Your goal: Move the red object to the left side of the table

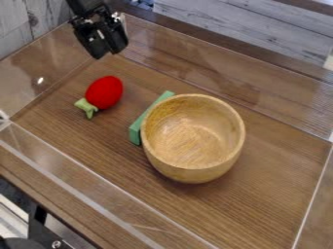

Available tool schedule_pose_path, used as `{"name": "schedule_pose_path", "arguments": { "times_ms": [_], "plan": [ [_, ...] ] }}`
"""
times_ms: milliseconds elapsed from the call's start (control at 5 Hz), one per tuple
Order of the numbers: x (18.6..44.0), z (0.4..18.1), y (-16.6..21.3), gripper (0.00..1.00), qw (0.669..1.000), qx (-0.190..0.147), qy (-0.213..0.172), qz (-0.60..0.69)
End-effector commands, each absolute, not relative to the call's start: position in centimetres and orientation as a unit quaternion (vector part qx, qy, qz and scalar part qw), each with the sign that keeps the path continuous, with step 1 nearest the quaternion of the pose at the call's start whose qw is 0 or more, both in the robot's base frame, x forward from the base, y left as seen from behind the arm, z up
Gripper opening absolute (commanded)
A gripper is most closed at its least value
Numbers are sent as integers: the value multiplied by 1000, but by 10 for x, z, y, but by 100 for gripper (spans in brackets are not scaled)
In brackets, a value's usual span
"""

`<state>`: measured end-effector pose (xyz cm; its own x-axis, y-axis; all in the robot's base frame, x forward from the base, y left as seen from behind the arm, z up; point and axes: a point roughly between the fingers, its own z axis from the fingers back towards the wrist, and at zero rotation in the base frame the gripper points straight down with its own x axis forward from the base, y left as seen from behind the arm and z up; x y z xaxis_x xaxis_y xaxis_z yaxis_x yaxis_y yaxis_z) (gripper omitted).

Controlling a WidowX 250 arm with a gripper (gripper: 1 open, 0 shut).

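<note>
The red object (103,91), a small round toy fruit with a green leafy stub at its lower left, lies on the dark wood-grain table (247,185) left of centre. My black gripper (100,43) hangs above and just behind it at the upper left, apart from it. Its jaws stand open with nothing between them. The fruit rests free on the tabletop.
A wooden bowl (193,136) stands right of the fruit, with a flat green block (146,118) partly tucked under its left rim. Low clear acrylic walls (58,185) border the tabletop. A pale plank surface lies beyond the far wall.
</note>
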<state>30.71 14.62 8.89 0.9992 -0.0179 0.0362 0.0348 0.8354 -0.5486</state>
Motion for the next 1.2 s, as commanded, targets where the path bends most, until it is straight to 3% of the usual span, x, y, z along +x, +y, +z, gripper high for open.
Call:
{"name": "schedule_pose_path", "arguments": {
  "times_ms": [0, 600, 1000],
  "plan": [
    [319, 116, 150, 100, 963, -264, -44, -19],
    [313, 94, 152, 100, 964, -266, -8, -28],
    [317, 81, 159, 100, 962, -270, -22, 35]
  ]
}}
